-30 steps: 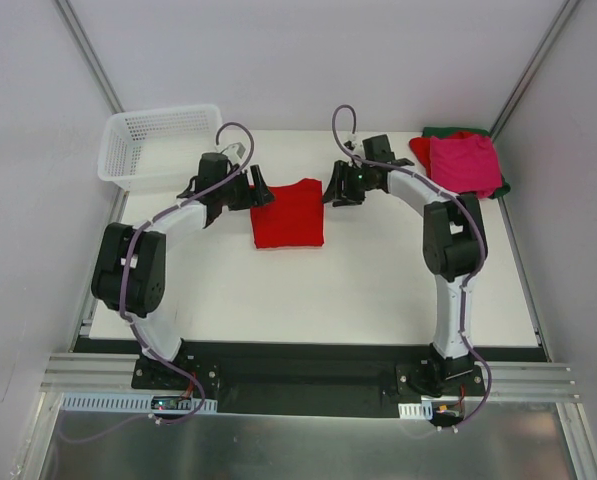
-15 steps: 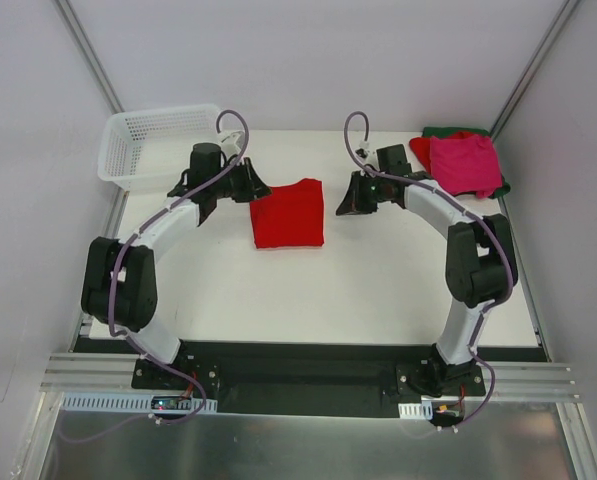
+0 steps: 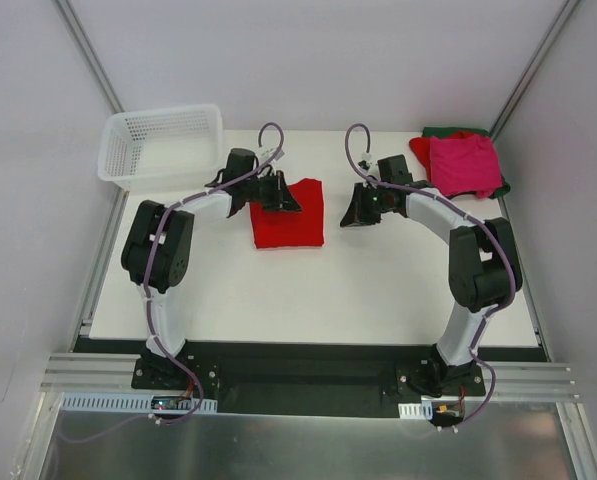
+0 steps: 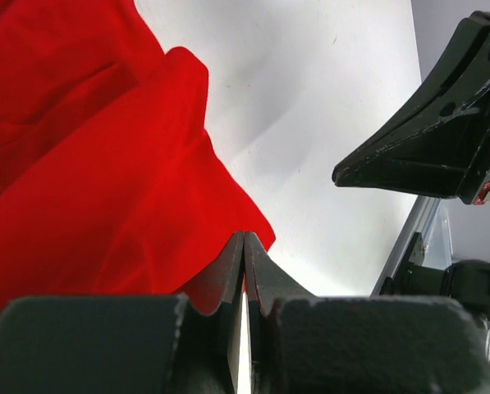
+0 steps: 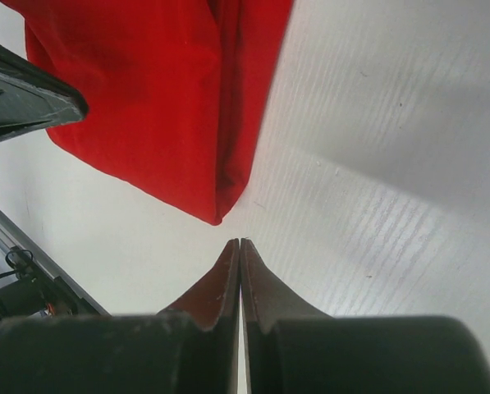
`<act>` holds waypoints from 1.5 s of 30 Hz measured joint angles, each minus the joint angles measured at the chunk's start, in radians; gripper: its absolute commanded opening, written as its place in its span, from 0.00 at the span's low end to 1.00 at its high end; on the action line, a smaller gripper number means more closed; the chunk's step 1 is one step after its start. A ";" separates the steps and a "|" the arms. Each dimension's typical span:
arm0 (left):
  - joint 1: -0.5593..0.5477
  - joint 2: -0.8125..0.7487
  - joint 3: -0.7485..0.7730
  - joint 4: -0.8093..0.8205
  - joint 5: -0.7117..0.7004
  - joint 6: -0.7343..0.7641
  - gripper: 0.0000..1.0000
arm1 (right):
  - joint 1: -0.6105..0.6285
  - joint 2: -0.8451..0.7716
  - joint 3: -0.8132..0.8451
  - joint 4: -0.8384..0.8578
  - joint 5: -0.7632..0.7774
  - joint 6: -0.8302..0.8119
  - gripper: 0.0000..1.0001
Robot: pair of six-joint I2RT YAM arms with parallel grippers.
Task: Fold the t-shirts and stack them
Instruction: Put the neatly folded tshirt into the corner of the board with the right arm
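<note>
Moved left hand [image 3: 283, 195] over red shirt [image 3: 293, 222], clenched, holding no cloth, with right hand [image 3: 356, 212] clenched empty beside.

A folded shirt [image 3: 289, 215] lies mid-frame on the table [image 3: 378, 290]. The basket [image 3: 161, 143] is at upper left and the shirt stack [image 3: 462, 163] at upper right. The left gripper [image 3: 287, 200] is over the shirt's upper left edge, and the right gripper [image 3: 350, 217] is just right of the shirt.

Text on the red t-shirt [image 3: 288, 213]: none legible.
Text on the basket [image 3: 158, 145]: none legible.
Labels, brands, numbers elsewhere: none can be read in any view.
</note>
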 measured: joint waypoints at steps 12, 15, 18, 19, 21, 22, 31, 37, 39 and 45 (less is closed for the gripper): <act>-0.003 0.188 0.101 0.026 0.017 -0.006 0.00 | 0.000 0.000 0.000 -0.010 0.005 -0.006 0.01; 0.006 0.248 0.157 0.026 0.014 -0.007 0.00 | -0.002 0.000 0.000 -0.017 0.009 -0.012 0.01; 0.019 0.291 0.210 0.026 0.008 -0.010 0.00 | -0.006 0.000 0.000 -0.023 0.011 -0.018 0.01; 0.026 0.301 0.227 0.026 0.003 -0.012 0.00 | -0.008 0.000 0.000 -0.026 0.011 -0.019 0.01; 0.038 0.320 0.259 0.029 -0.007 -0.021 0.00 | -0.009 0.000 0.000 -0.032 0.013 -0.021 0.01; 0.045 0.327 0.271 0.033 -0.010 -0.026 0.00 | -0.010 0.000 0.000 -0.034 0.014 -0.021 0.01; 0.089 0.375 0.321 0.040 -0.028 -0.068 0.00 | -0.010 0.000 0.000 -0.043 0.018 -0.021 0.01; 0.087 0.373 0.309 0.034 -0.029 -0.076 0.00 | -0.010 0.000 0.000 -0.046 0.018 -0.021 0.01; 0.085 0.361 0.280 0.040 -0.030 -0.082 0.00 | -0.010 0.000 0.000 -0.046 0.018 -0.019 0.01; 0.055 0.277 0.151 0.036 -0.039 -0.085 0.00 | -0.010 0.000 0.000 -0.046 0.018 -0.017 0.01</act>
